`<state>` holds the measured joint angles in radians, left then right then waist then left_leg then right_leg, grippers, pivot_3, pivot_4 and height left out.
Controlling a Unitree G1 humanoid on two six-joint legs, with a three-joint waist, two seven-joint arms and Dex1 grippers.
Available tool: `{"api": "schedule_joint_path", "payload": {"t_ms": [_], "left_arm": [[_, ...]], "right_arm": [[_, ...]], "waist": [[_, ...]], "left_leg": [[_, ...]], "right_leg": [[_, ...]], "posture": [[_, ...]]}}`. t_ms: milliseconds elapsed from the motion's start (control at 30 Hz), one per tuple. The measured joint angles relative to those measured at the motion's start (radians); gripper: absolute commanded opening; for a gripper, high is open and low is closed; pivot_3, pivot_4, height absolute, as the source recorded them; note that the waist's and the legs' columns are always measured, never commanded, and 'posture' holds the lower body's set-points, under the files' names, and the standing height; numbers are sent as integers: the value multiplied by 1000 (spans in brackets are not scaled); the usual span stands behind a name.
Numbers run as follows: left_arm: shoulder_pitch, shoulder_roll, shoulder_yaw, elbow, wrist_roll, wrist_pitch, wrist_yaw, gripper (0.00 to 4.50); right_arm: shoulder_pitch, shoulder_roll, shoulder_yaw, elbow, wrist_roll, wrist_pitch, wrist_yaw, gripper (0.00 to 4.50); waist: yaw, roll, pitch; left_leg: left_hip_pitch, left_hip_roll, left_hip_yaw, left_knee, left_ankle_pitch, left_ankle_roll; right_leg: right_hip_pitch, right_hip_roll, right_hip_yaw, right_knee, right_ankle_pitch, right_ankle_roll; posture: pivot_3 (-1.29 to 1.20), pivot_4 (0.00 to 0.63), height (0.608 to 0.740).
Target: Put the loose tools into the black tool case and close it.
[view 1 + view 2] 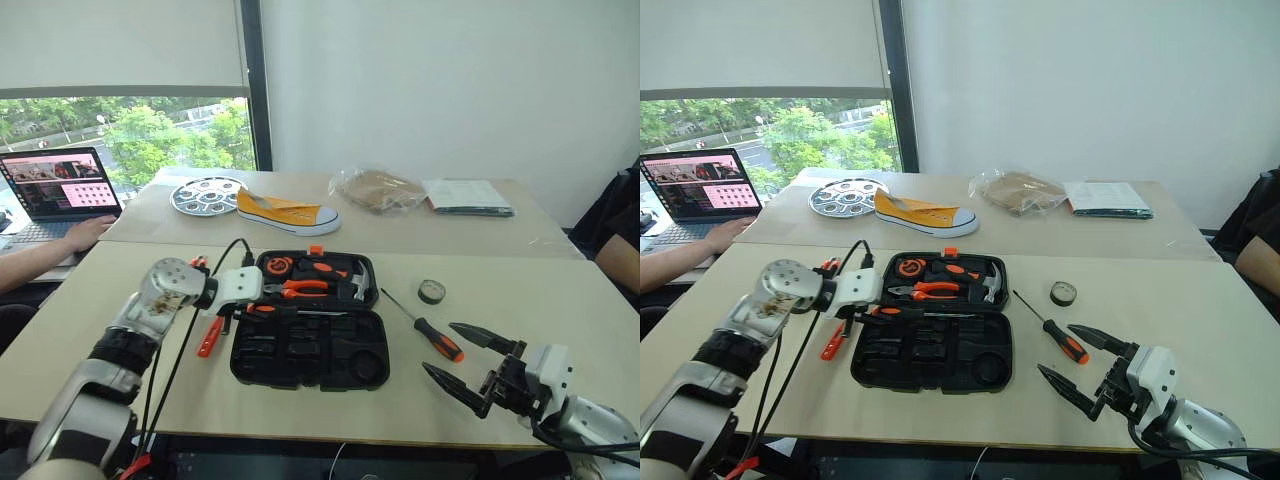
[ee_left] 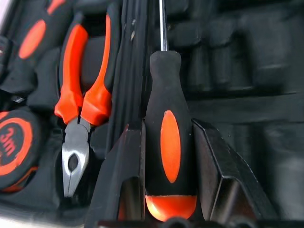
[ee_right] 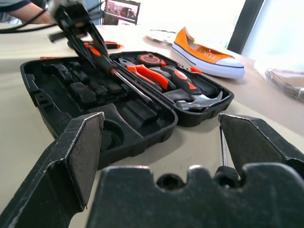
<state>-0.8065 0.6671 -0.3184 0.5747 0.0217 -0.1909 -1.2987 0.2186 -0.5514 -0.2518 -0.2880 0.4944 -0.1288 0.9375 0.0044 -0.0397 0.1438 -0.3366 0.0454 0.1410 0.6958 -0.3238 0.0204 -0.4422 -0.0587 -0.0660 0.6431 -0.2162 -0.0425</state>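
The black tool case lies open in the middle of the near table. My left gripper is shut on the orange-and-black handle of a long screwdriver; its shaft lies along the case's hinge line. Its fingers press both sides of the handle. A second screwdriver lies on the table right of the case, with a small dark tape roll beyond it. A slim orange tool lies left of the case. My right gripper hangs open near the front right, with nothing between its fingers.
Orange-handled pliers, a hammer and a tape measure sit in the case's far half. On the far table are a yellow sneaker, a round palette, a plastic bag and a booklet. A person's hand rests at a laptop.
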Motion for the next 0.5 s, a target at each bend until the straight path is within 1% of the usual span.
{"api": "schedule_joint_path", "payload": {"t_ms": [133,300,500], "left_arm": [[-12,-8,-6,12,17,-22,-10,887],[-14,-30,-7,0,23,13,-29,887],[33,-28,6,-62,15,87,-34,887]], "right_arm": [[7,4,0,-13,0,0,-12,4500],[15,11,2,-14,-1,0,-26,4500],[9,11,3,-15,-2,0,-29,4500]], "waist": [[1,0,0],[6,0,0],[6,0,0]], "left_leg": [[0,-1,0,0,-1,2],[1,-1,1,1,-2,4],[1,-1,0,1,-3,4]], "right_leg": [[1,-1,0,-1,0,0],[2,-2,0,-1,-1,2],[1,-2,0,-2,-2,4]], "posture": [[0,150,740],[0,150,740],[0,150,740]]}}
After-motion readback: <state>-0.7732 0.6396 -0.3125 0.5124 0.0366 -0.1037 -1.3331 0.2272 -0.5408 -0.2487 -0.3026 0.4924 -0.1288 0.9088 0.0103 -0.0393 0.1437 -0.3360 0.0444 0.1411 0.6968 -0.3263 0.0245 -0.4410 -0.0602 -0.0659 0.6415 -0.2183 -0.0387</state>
